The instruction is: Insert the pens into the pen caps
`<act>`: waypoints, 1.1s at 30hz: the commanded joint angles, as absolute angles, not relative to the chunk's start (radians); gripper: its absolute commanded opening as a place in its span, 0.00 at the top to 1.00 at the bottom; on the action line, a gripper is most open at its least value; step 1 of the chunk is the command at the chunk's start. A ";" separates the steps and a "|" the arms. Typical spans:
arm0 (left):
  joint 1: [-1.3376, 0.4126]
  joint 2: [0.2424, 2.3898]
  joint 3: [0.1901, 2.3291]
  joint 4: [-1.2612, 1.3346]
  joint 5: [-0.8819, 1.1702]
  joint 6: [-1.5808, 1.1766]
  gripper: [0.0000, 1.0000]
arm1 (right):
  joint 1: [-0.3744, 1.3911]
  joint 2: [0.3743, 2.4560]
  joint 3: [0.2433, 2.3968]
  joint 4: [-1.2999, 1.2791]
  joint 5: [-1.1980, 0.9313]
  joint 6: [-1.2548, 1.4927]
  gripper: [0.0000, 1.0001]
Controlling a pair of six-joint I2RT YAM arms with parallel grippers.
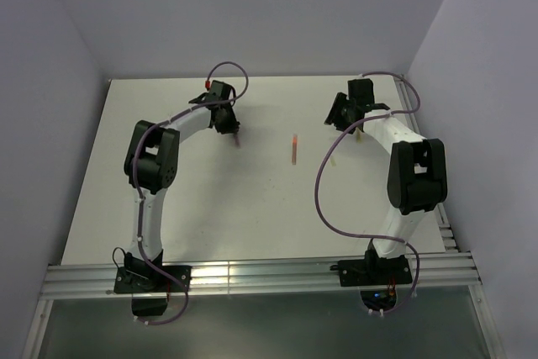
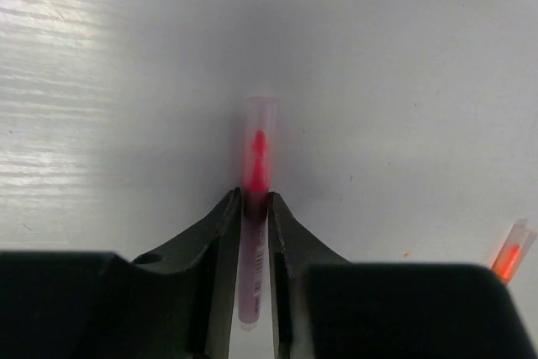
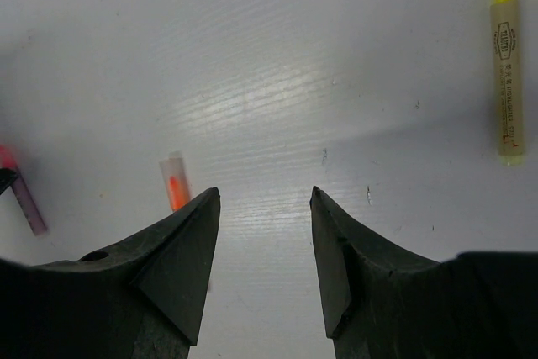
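1. The white tabletop (image 1: 252, 208) carries everything. Pale violet walls (image 1: 252, 14) close it in at the far side and on both flanks, and an aluminium rail (image 1: 269, 275) runs along the near edge.
2. My left arm (image 1: 151, 157) and right arm (image 1: 416, 174) both reach to the far half, each trailing a purple cable (image 1: 324, 199).
3. My left pincer (image 2: 255, 197) is pinching a pink highlighter pen (image 2: 253, 250). I cannot tell whether the pen touches the tabletop.
4. My right pincer (image 3: 265, 195) is spread with nothing between its fingers.
5. I count three pens: the pink one, an orange highlighter pen (image 1: 294, 149) and a yellow highlighter pen (image 3: 507, 65).
6. The pink pen's long axis runs along my left fingers, and its capped end points out past the fingertips.
7. The orange pen lies flat between my two pincers, apart from both. Its long axis runs near to far. In the right wrist view, my right pincer's left finger hides its lower end.
8. The yellow pen lies flat, off to the right of my right pincer. Its bare yellow tip points away from the right wrist camera.
9. I count three caps. One clear cap (image 2: 261, 119) covers the pink pen's red tip. A second clear cap (image 3: 174, 164) sits on the orange pen's far end. A third, pale cap lies loose between the orange and yellow pens.
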State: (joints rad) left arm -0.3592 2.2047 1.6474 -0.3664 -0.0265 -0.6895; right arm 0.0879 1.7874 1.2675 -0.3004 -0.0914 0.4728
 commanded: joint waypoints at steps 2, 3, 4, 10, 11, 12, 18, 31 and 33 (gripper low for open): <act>-0.365 2.221 1.692 -0.423 -0.008 -0.588 0.75 | 0.083 1.730 1.272 -0.288 -0.066 0.453 0.45; -0.368 2.217 1.689 -0.426 -0.008 -0.588 0.74 | 0.081 1.733 1.275 -0.290 -0.064 0.451 0.45; -0.370 2.212 1.684 -0.420 -0.008 -0.583 0.70 | 0.081 1.732 1.276 -0.293 -0.064 0.449 0.45; -0.371 2.169 1.671 -0.411 -0.008 -0.568 0.51 | 0.077 1.743 1.292 -0.305 -0.054 0.439 0.45; -0.371 2.158 1.671 -0.410 -0.008 -0.568 0.48 | 0.074 1.743 1.293 -0.311 -0.051 0.436 0.45; -0.371 2.140 1.674 -0.413 -0.011 -0.566 0.47 | 0.071 1.747 1.304 -0.316 -0.042 0.434 0.45; -0.368 2.027 1.701 -0.481 -0.072 -0.600 0.44 | 0.025 1.770 1.325 -0.351 -0.017 0.413 0.44; -0.325 1.576 1.404 -0.471 -0.040 -0.647 0.41 | -0.081 1.848 1.348 -0.419 0.124 0.385 0.44; -0.325 1.510 1.344 -0.456 -0.011 -0.647 0.40 | -0.083 1.873 1.361 -0.420 0.132 0.374 0.44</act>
